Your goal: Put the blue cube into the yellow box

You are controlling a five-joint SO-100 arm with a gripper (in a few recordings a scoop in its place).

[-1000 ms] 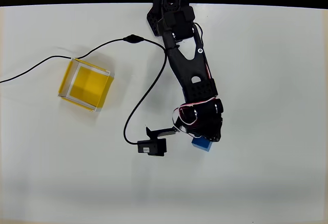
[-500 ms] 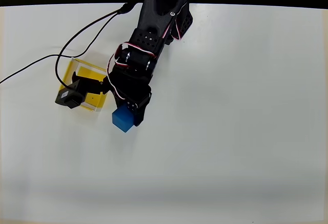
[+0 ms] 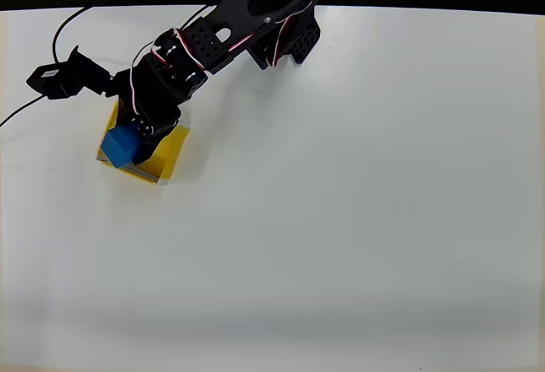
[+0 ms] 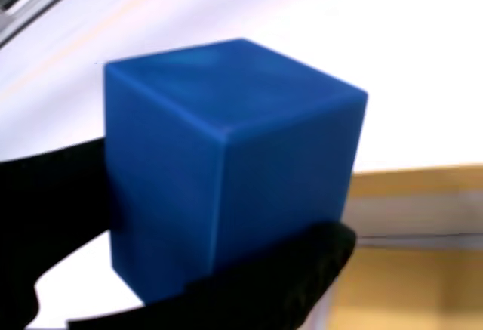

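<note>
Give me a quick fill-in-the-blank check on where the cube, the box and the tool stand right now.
1. The tool is shut on the ____ cube.
2. In the overhead view, the cube sits over the ____ box.
3. The box rests on a ____ table.
4. In the overhead view, the box lies toward the ____ side of the table.

Missing words: blue; yellow; white; left

Swung left across the tabletop (image 3: 358, 219); gripper (image 3: 128, 144) carrying blue cube (image 3: 120, 145) now over yellow box (image 3: 167, 157).
</note>
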